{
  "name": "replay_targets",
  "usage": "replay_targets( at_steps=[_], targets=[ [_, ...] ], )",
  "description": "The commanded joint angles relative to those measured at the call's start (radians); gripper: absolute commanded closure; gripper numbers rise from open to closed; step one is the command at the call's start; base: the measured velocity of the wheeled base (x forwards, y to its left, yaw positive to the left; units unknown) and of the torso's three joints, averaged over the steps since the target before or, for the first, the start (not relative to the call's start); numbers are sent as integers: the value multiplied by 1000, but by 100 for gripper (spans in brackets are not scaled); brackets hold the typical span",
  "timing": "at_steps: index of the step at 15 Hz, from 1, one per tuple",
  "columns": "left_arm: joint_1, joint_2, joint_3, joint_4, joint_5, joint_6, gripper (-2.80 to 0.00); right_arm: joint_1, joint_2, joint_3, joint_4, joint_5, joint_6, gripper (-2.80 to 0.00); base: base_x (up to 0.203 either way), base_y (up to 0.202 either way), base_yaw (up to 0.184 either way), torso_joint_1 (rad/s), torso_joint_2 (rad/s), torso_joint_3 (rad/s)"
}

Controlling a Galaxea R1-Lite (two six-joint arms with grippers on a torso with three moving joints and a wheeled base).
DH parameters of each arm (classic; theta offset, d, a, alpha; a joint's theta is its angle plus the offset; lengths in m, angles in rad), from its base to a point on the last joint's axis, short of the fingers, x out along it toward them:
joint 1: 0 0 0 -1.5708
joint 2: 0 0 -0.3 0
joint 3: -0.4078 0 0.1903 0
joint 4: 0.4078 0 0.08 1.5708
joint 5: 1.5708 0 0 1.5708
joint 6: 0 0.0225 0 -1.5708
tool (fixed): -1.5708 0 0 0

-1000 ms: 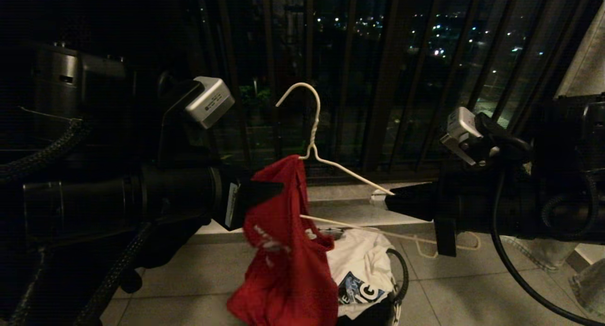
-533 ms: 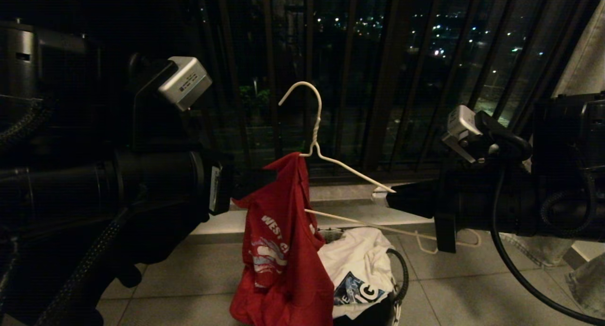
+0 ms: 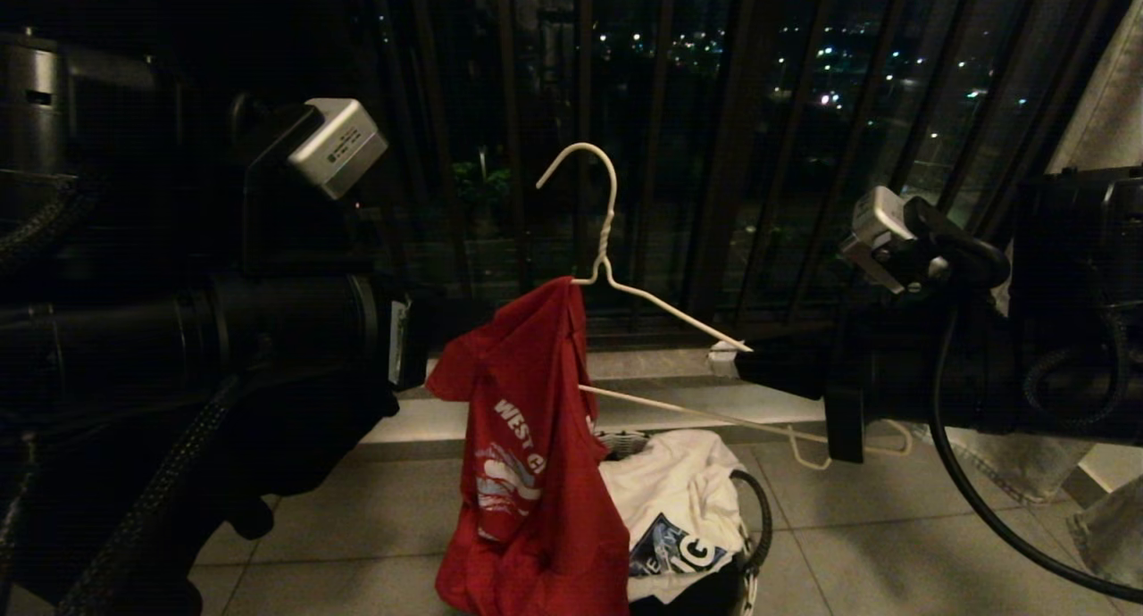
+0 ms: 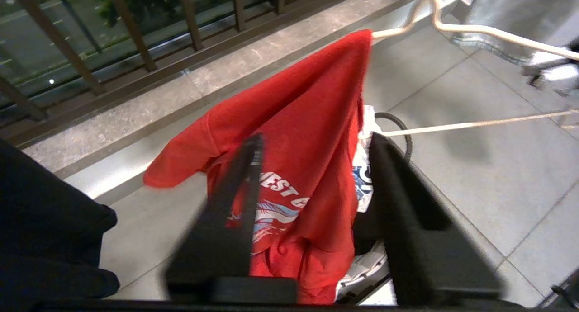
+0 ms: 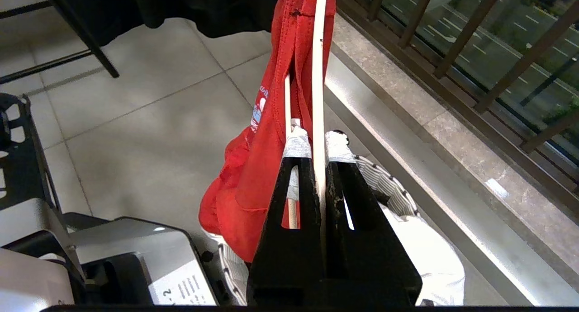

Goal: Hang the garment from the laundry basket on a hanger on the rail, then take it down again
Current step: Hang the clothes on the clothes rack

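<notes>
While the right claw (image 5: pixel 316 156) stayed out of it, clamped on the white hanger's (image 3: pixel 665 305) arm, the red garment (image 3: pixel 527 437) draped from the hanger's other shoulder, just ahead of the left claw (image 4: pixel 312 167), whose fingers stood apart and touched nothing. Below, the laundry basket (image 3: pixel 755 509) on the floor held a white cloth (image 3: pixel 679 491).

Right gripper (image 5: pixel 318 142) pinched closed; left gripper (image 4: pixel 316 144) parted (holding nothing) — arms level, facing.
</notes>
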Motion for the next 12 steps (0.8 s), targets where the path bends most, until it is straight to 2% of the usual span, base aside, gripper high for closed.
replay_targets(
  at_steps=[1,3,5,7,8,11,12],
  targets=[
    [9,24,-3,-2,1,-1,0,-2,-2,-5,-1,3,-1,0,0,0,0,0,0,0],
    [12,44,-9,-3,14,-1,0,-2,-6,-14,-3,3,31,0,0,0,0,0,0,0],
    [9,96,-41,-4,22,-3,0,-2,-12,-45,-2,1,114,0,0,0,0,0,0,0],
    [4,147,-84,-3,26,-5,0,-3,-16,-53,-2,1,117,0,0,0,0,0,0,0],
    [-19,170,-100,-3,33,-8,0,-3,-21,-61,-2,1,127,0,0,0,0,0,0,0],
    [-79,242,-146,-4,107,-12,0,-3,-30,-82,-2,0,181,0,0,0,0,0,0,0],
    [-88,249,-158,-4,113,-12,-280,-3,-35,-88,-2,0,184,0,0,0,0,0,0,0]
  ],
)
